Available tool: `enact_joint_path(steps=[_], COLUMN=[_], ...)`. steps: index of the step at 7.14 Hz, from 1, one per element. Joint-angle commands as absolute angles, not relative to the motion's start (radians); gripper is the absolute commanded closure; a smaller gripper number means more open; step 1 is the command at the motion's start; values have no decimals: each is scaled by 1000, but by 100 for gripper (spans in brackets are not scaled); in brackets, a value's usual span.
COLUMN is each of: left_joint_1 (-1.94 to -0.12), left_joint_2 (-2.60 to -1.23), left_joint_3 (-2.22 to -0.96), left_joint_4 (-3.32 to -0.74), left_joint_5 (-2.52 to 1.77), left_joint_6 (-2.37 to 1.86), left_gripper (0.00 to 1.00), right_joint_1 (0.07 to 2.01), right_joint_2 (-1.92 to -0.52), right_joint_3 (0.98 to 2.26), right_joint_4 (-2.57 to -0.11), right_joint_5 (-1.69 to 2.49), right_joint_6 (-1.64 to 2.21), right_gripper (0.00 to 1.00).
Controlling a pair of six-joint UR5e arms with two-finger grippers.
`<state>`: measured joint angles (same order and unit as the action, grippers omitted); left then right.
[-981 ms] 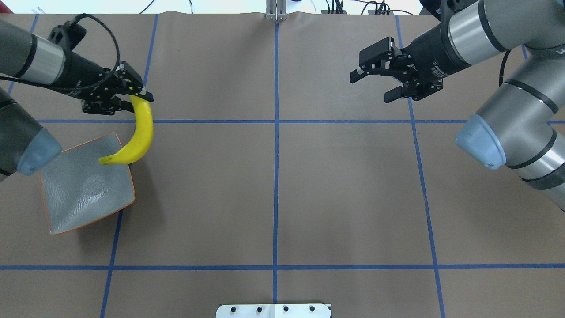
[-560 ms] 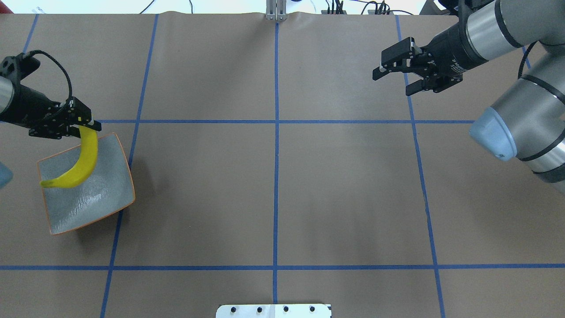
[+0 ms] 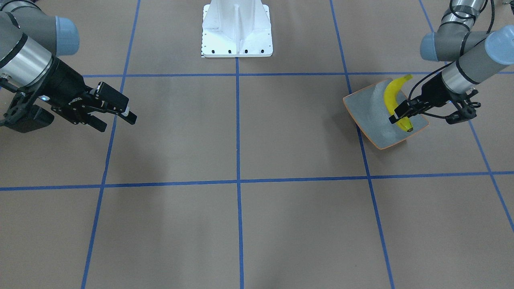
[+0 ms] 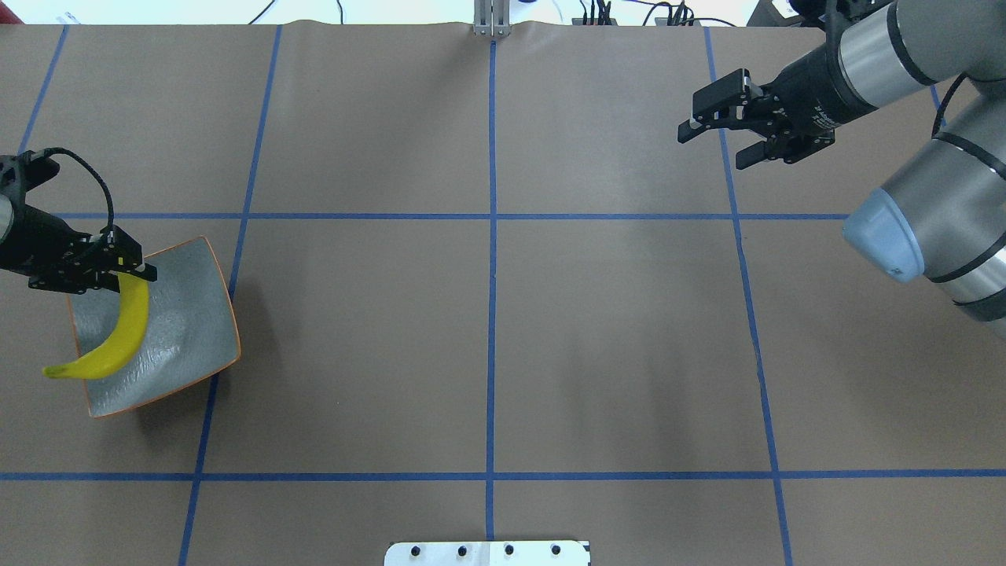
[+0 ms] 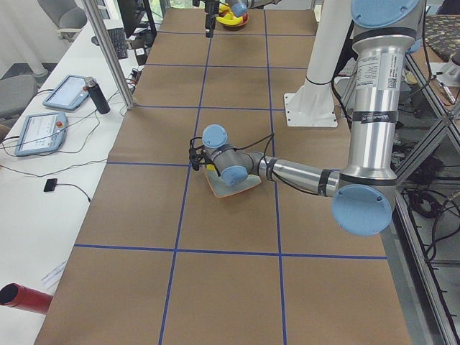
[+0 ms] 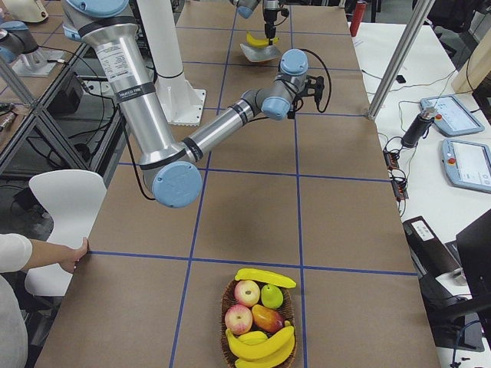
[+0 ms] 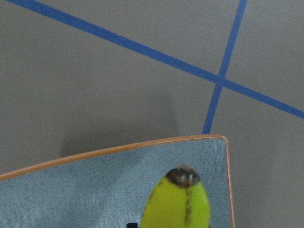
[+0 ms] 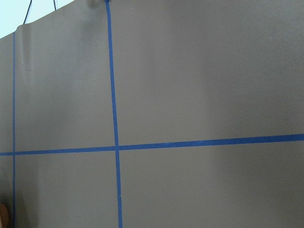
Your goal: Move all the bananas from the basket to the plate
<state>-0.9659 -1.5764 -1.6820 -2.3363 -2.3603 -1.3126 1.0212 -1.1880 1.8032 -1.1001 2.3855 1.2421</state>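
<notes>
My left gripper (image 4: 118,269) is shut on one end of a yellow banana (image 4: 118,339), held low over the grey-blue plate (image 4: 189,314); whether it touches the plate I cannot tell. Its far tip reaches past the plate's left rim. The front view shows the same banana (image 3: 392,94) over the plate (image 3: 367,106), with the left gripper (image 3: 402,113) on it. In the left wrist view the banana tip (image 7: 183,199) hangs above the plate (image 7: 85,190). My right gripper (image 4: 713,149) stands open with nothing in it at the far right. The basket (image 6: 223,307) holds more bananas (image 6: 265,277) among other fruit.
The basket stands at the table end on my right, with apples (image 6: 246,292) and a pear (image 6: 271,295) in it. The white robot base (image 3: 237,32) sits at the near middle edge. A person's hand (image 6: 70,259) rests on the table edge near the basket.
My left gripper has carried the banana left and toward the robot, from beside the plate's far corner to over the plate. My right gripper has drifted slightly right, still open.
</notes>
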Motion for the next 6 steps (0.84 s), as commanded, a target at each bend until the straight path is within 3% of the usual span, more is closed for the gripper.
enact_joint_path(steps=[1,2,6], left_joint_1=[-950,-948,-1010], left_joint_2=[-1574,-1574,-1585], left_joint_3=[-1677,-1678,-1716], left_joint_4=[-2336,-2339,-2341], left_joint_5=[-2352,-2350,-2355], left_joint_6=[-1319,-1315,-1304], left_gripper=[48,0,0], right_joint_1=[1020,1022,1101], right_joint_2=[-1189,-1189,-1206], right_joint_3=[1790,1786,1671], right_joint_4=[-1097,-1098,-1104], right_joint_5=[2385,2385,2385], right_joint_6=[1238,1236,1015], right_gripper=[0,0,0])
